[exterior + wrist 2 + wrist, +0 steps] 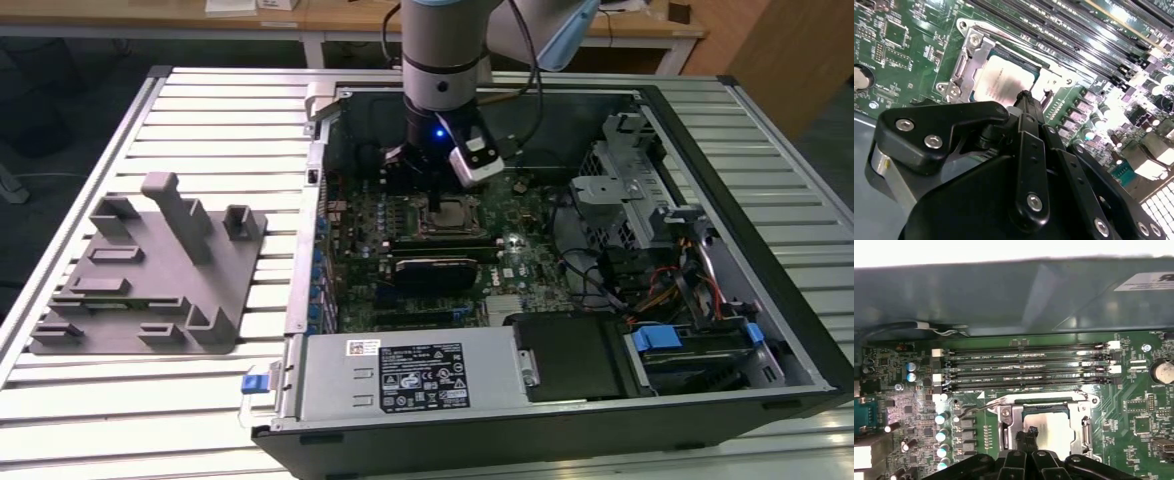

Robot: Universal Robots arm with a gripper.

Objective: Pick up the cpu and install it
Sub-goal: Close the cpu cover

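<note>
The cpu (pixel 1001 80) lies flat in the motherboard's open metal socket (pixel 966 60), silvery top up. It appears again in the first wrist view as the cpu (pixel 1054 426) inside the socket frame (pixel 1004 415), and in the exterior view as the cpu (pixel 455 212) mid-board. My gripper (pixel 1026 96) hangs straight down over it inside the case. The black fingers meet in a point at the chip's near edge, and nothing shows between them. In the first wrist view the gripper (pixel 1026 436) tip sits at the plate's corner. The arm's gripper (pixel 437 188) stands just above the socket.
The open computer case (pixel 727 330) lies on a slatted metal table. Memory slots (pixel 1024 367) run beside the socket. A power supply (pixel 414 375) and a drive cage (pixel 627 175) line the case walls. A grey plastic tray with posts (pixel 147 270) sits at the exterior view's left.
</note>
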